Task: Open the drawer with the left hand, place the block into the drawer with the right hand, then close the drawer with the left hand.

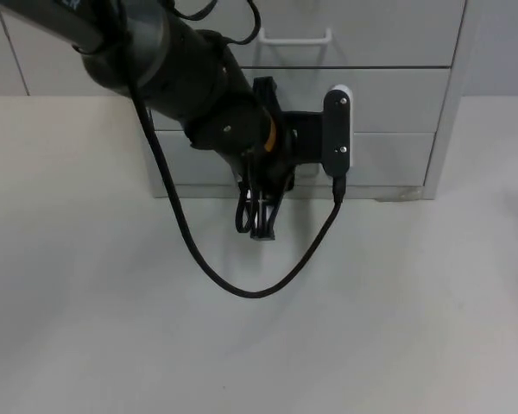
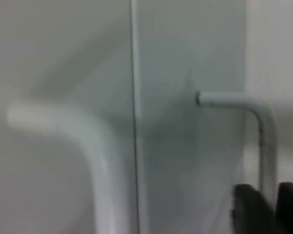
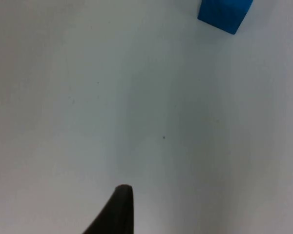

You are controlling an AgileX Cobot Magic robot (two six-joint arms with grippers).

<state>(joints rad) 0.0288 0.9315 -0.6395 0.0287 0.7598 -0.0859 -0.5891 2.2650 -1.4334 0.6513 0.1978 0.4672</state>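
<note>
A grey drawer cabinet [image 1: 388,95] stands at the back of the table with all its drawers closed. The top drawer's white handle [image 1: 295,39] is free. My left arm reaches across the cabinet front, and my left gripper [image 1: 261,217] is low against it. In the left wrist view the two black fingertips [image 2: 254,209] stand close together around the bar of a white drawer handle [image 2: 261,122]. A second handle [image 2: 83,136] shows nearer. A blue block [image 3: 224,14] lies on the white table, some way ahead of my right gripper [image 3: 118,209], which hovers over bare table.
The white table top [image 1: 112,328] stretches in front of the cabinet. A loop of the left arm's black cable hangs over the table just in front of the cabinet.
</note>
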